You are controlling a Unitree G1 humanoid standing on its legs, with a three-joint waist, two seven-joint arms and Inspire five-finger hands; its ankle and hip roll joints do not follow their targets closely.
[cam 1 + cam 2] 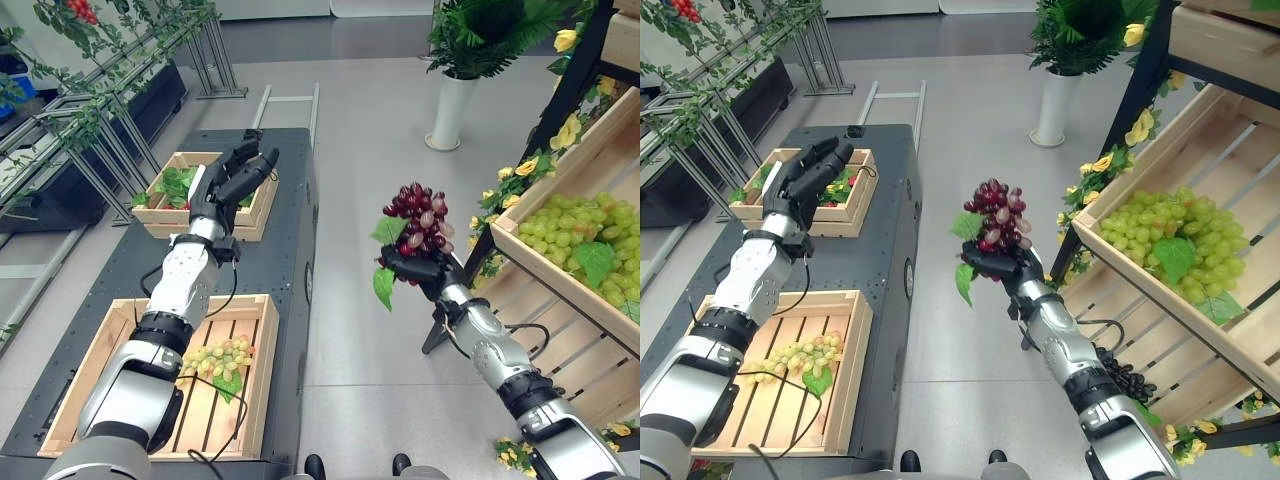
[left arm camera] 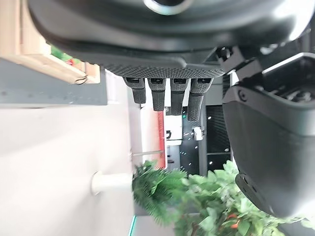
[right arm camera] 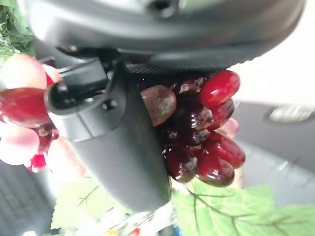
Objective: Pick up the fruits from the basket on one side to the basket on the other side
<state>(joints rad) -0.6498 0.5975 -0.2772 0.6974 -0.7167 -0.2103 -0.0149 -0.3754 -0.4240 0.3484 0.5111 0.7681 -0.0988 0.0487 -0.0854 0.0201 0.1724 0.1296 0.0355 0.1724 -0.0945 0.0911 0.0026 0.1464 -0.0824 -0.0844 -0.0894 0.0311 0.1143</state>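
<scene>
Right hand (image 1: pixel 418 268) clutching red grapes (image 1: pixel 420 218) over open floor, left hand (image 1: pixel 232 180) fingers straight, empty.

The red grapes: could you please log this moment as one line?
right hand: shut on red grapes, held over floor | left hand: open, above far crate | near crate: green grapes

Dark red grapes (image 1: pixel 420 220) with green leaves; pale green grapes (image 1: pixel 218 355); light wooden crate (image 1: pixel 255 385).

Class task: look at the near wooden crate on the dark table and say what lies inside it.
Inside the near crate lies a green grape bunch with a leaf; the left arm covers part of the crate's floor.
</scene>
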